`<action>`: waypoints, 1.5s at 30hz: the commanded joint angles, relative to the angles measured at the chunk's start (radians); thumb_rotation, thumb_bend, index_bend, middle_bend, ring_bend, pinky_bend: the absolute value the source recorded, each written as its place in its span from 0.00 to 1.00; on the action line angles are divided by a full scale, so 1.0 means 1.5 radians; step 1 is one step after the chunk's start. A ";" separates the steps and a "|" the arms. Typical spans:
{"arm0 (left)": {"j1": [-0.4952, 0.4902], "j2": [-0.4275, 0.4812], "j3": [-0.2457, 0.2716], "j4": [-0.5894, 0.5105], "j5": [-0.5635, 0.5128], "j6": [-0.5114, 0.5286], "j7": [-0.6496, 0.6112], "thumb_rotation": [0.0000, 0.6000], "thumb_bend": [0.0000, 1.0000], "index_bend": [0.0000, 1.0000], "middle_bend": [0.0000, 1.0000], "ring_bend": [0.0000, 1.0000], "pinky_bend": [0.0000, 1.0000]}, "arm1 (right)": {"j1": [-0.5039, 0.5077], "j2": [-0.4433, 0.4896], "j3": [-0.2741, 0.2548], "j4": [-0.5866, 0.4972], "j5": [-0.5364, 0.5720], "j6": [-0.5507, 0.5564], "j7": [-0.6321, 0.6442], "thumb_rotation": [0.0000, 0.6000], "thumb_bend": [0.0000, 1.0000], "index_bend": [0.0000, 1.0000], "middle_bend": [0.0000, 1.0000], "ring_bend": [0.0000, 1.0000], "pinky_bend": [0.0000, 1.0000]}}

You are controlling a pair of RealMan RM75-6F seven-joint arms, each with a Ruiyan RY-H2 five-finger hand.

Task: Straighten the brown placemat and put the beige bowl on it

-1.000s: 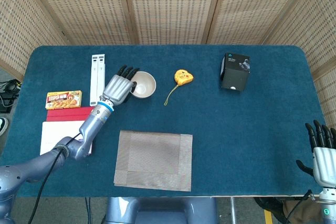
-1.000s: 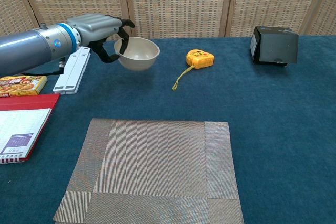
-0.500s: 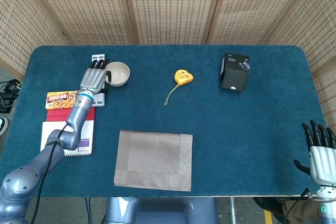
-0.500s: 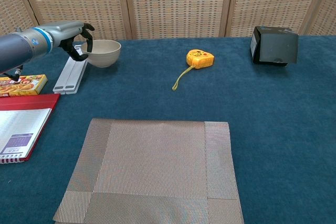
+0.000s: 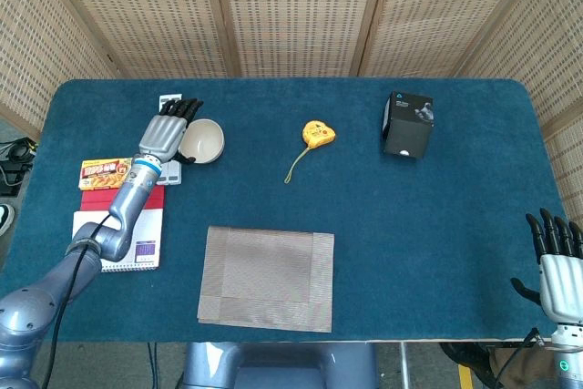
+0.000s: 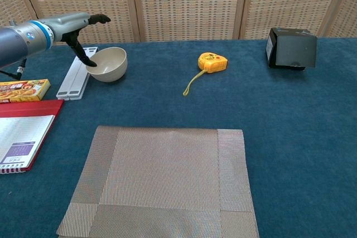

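Note:
The beige bowl (image 5: 204,141) (image 6: 109,64) rests on the blue table at the far left, leaning to one side, beside a white bar. My left hand (image 5: 167,134) (image 6: 75,25) is just to its left. The fingers stretch out above the bowl and only the thumb reaches down to its rim. The brown placemat (image 5: 267,278) (image 6: 162,182) lies flat at the table's front, slightly skewed, with nothing on it. My right hand (image 5: 557,257) hovers off the front right corner with its fingers spread and nothing in them.
A white bar (image 6: 77,75) lies under my left hand. A snack box (image 5: 108,173) (image 6: 22,89) and a red notebook (image 5: 148,241) (image 6: 19,135) lie at the left edge. A yellow tape measure (image 5: 318,134) (image 6: 212,61) and a black box (image 5: 406,123) (image 6: 291,47) stand further right.
My left hand carried the bowl leftward and away from the placemat, set it down by the white bar, and its fingers have spread off the bowl. The right hand barely moved.

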 commanded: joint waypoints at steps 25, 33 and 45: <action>0.199 0.228 0.338 -0.466 0.422 0.335 0.103 1.00 0.07 0.42 0.00 0.00 0.00 | -0.006 0.007 -0.005 -0.008 -0.015 0.016 0.012 1.00 0.00 0.00 0.00 0.00 0.00; 0.234 0.187 0.364 -0.404 0.455 0.381 0.103 1.00 0.10 0.43 0.00 0.00 0.00 | -0.005 0.005 -0.007 -0.009 -0.018 0.014 0.005 1.00 0.00 0.00 0.00 0.00 0.00; 0.237 0.149 0.360 -0.374 0.454 0.379 0.088 1.00 0.10 0.42 0.00 0.00 0.00 | -0.004 0.005 -0.007 -0.009 -0.014 0.009 0.005 1.00 0.00 0.00 0.00 0.00 0.00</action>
